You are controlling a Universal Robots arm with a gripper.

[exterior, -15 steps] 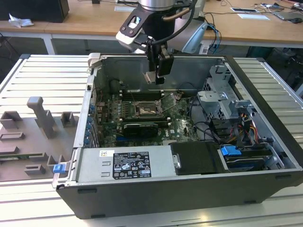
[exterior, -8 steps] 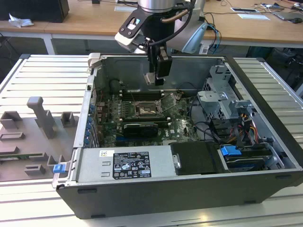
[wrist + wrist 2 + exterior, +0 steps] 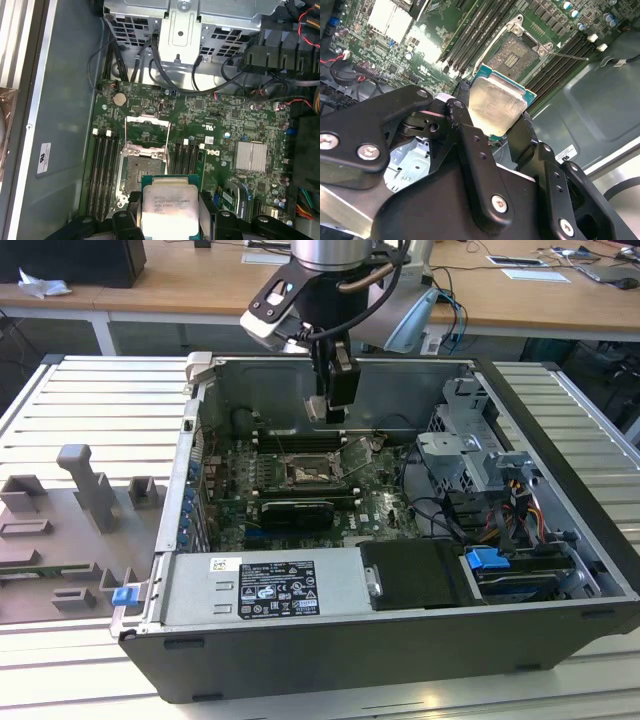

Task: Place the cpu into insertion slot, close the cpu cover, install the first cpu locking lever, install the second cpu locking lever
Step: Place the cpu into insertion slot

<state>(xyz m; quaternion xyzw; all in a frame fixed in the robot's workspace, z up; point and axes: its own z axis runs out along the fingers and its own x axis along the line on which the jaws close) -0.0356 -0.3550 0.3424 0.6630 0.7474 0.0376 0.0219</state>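
Partly hidden cpu (image 3: 496, 102) in hand (image 3: 493, 111)

Ribbed silver metal worktop (image 3: 90, 410) spreads across the foreground. Behind it, long light-wood desks (image 3: 190, 280) carry white papers (image 3: 265, 257) and dark cables (image 3: 452, 285), brightly lit.

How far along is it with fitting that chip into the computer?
Nothing is finished yet. The gripper holds the cpu above the motherboard; the insertion slot lies empty and the cpu cover stands open. Seating, closing and locking remain.
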